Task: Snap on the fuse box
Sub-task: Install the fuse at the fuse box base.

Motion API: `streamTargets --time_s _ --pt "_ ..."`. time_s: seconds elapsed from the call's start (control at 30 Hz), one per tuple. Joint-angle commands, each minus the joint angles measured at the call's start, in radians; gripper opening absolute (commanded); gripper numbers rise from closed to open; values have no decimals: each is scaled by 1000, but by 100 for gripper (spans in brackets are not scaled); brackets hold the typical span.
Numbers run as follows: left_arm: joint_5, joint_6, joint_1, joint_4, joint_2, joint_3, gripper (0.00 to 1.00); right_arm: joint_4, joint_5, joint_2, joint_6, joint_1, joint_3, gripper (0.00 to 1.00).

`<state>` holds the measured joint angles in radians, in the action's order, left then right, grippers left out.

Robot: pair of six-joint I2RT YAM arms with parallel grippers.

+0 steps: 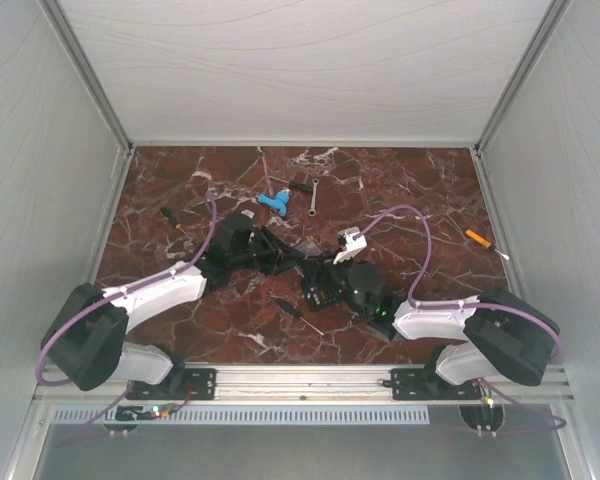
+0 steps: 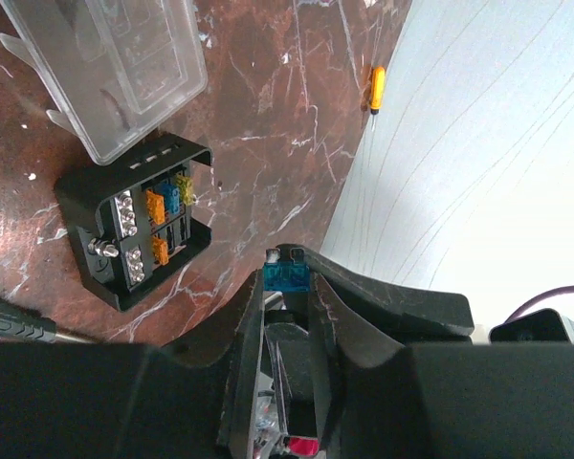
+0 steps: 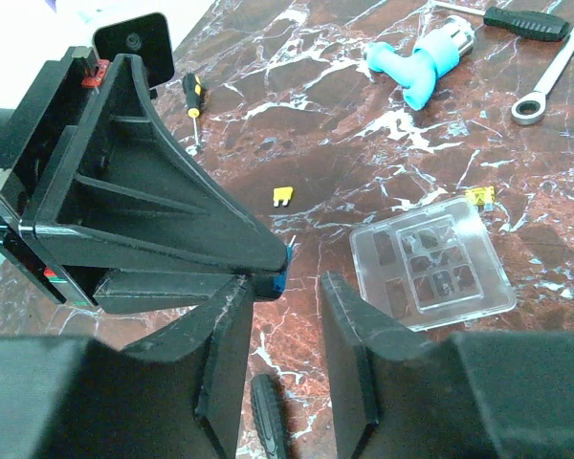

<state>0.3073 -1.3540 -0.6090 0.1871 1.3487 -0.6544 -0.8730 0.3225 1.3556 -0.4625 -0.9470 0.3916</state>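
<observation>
We saw the fuse box lying uncovered on the marble table at the left middle of the left wrist view, with orange, blue and yellow fuses seated in its slots. Its clear lid lay off the box in the upper left of that frame, one edge meeting the box's upper edge; we could not tell whether it rested on it. The left gripper filled the bottom centre, its jaws pinching a blue fuse at the very tips, to the right of the box and apart from it. An orange-handled screwdriver lay near the white wall at the top.

In the right wrist view the right gripper rose from the bottom edge with its jaws spread, only marble and a black screwdriver handle between them. The left gripper's finger filled the upper left, the blue fuse at its tip just above the gap. The lid lay flat at the right middle, and the box itself was hidden from this camera. A loose yellow fuse sat above centre, and a second yellow fuse sat just past the lid's upper corner. In the upper right lay a blue plastic piece, a wrench and a black-handled screwdriver
</observation>
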Motion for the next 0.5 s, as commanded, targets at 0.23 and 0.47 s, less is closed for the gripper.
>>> streamTargets --time_s 0.23,0.47 --pt "104 -81 -55 142 -9 29 12 -146 88 110 37 0 23 7" --pt "98 -100 -54 151 -48 75 15 -111 29 116 57 4 20 0"
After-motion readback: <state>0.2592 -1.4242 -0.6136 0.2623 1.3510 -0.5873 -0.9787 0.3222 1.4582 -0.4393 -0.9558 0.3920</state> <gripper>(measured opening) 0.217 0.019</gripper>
